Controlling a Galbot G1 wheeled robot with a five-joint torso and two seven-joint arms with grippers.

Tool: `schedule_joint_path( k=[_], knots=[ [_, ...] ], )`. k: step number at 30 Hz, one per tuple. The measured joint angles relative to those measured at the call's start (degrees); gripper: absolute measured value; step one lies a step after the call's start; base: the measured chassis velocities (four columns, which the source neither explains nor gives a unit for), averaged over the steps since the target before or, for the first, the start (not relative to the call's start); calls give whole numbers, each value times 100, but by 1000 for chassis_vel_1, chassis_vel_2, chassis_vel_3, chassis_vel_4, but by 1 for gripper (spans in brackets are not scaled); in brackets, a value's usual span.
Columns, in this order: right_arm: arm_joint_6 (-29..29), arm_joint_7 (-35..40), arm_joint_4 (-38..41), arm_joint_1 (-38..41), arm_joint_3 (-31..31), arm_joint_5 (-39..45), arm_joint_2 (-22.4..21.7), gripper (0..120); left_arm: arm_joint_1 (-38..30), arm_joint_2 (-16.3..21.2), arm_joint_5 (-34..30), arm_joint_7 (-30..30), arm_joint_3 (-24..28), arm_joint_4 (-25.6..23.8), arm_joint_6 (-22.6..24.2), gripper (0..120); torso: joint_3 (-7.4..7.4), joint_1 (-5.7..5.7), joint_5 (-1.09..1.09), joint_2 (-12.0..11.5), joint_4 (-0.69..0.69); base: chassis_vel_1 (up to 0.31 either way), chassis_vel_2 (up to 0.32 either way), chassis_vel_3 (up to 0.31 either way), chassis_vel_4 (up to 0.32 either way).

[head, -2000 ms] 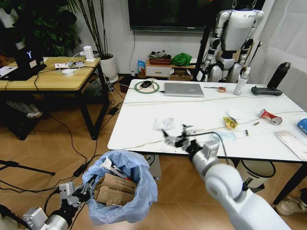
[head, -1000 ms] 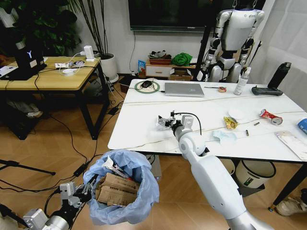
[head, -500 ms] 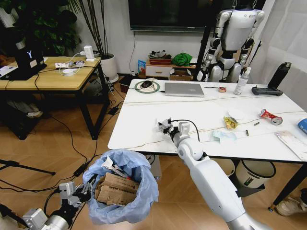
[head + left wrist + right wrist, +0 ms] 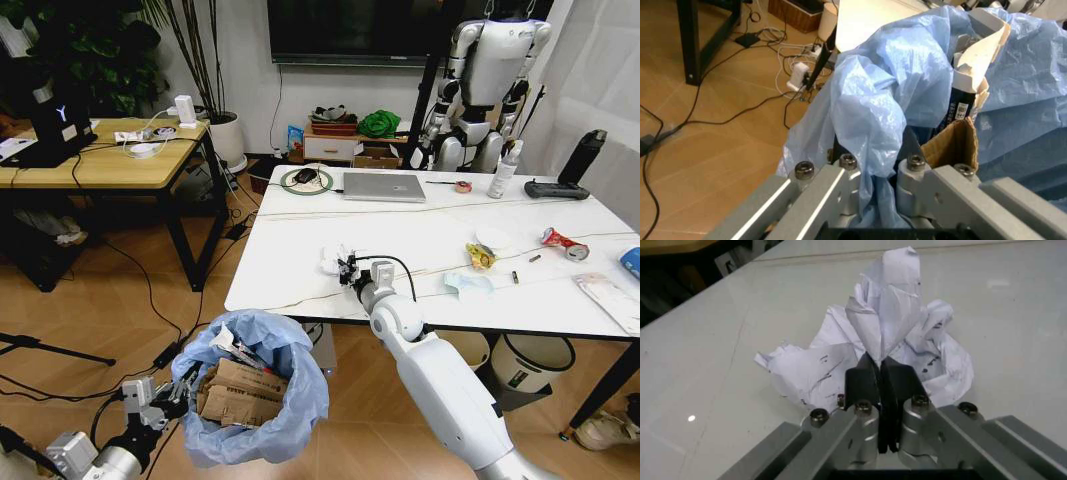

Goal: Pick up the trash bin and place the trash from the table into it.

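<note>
Left gripper (image 4: 185,385), well above the floor, clamps the bag-lined rim of the bin (image 4: 258,400), which is stuffed with cardboard (image 4: 240,390). Right gripper (image 4: 346,268), over the bench (image 4: 300,230) near its front edge, pinches the crumpled paper (image 4: 887,345); further litter (image 4: 480,255) lies rightward.

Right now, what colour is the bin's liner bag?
Light translucent blue, on the trash bin; clearest in the left wrist view.
</note>
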Motion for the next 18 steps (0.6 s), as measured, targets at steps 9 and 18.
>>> schedule_joint_path(
  k=[9, 18],
  knots=[
    [795, -588, 1224, -94, -387, 966, -534, 0, 8, 10, -12, -1, 9, 0, 4, 2, 0, 0, -1, 0, 0, 0, 0, 0, 0],
    [1766, -1401, 2235, -294, -1211, 1659, -1519, 0, 43, 3, -18, -1, -32, -55, 8, 2, 0, -1, 0, 0, -1, 0, 0, 0, 0]
  ],
)
